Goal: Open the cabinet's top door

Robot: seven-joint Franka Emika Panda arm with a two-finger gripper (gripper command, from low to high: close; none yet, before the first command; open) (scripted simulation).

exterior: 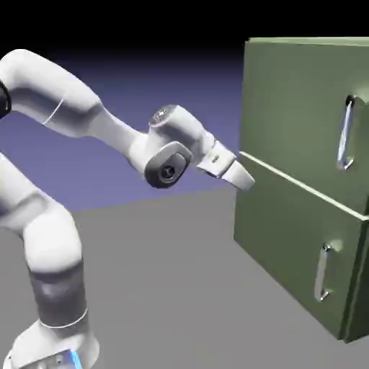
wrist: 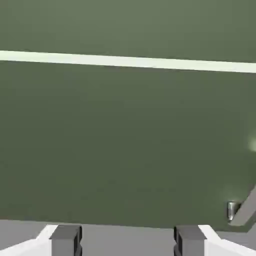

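The approach is in hand: the end effector (exterior: 245, 178) hangs spread wide and empty just off the cabinet (exterior: 288, 216), level with the seam under the top door (exterior: 303, 108). Next, reach its handle (exterior: 347, 133), well apart, and straddle it.

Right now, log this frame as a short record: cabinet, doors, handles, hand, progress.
cabinet: olive green, on the exterior view's right
top door: looks shut
lower door: looks shut
top handle: vertical silver bar, untouched
lower handle: shorter silver bar, untouched
hand: open, empty, near the cabinet's left edge at the pale seam between the doors; contact cannot be told
hand view: mostly green panel, fingertips apart
progress: top handle not yet gripped
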